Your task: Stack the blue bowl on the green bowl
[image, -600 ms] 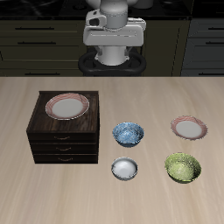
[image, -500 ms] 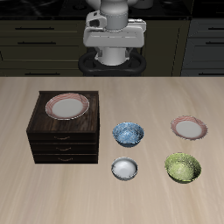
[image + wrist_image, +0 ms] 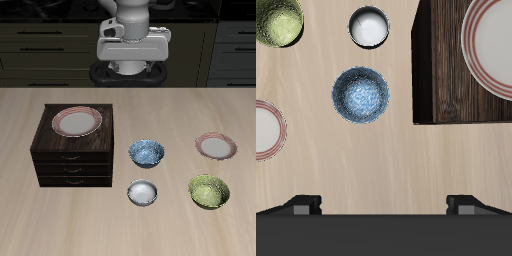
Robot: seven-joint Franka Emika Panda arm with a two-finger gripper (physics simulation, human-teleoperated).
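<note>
The blue bowl (image 3: 147, 153) stands upright near the middle of the table; it also shows in the wrist view (image 3: 361, 95), with a speckled inside. The green bowl (image 3: 208, 191) stands nearer the table's front edge, apart from the blue bowl, and shows in the wrist view (image 3: 276, 20) too. My gripper (image 3: 384, 205) is open and empty, its two fingertips (image 3: 301, 205) wide apart. It hangs high at the table's back (image 3: 132, 48), far from both bowls.
A small white-grey bowl (image 3: 143, 192) sits in front of the blue bowl. A pink-rimmed plate (image 3: 216, 146) lies behind the green bowl. A dark wooden drawer cabinet (image 3: 72, 165) stands beside the blue bowl with another pink-rimmed plate (image 3: 77, 121) on top.
The arm's hand has shifted slightly sideways at the table's back. The bowls and plates have not moved.
</note>
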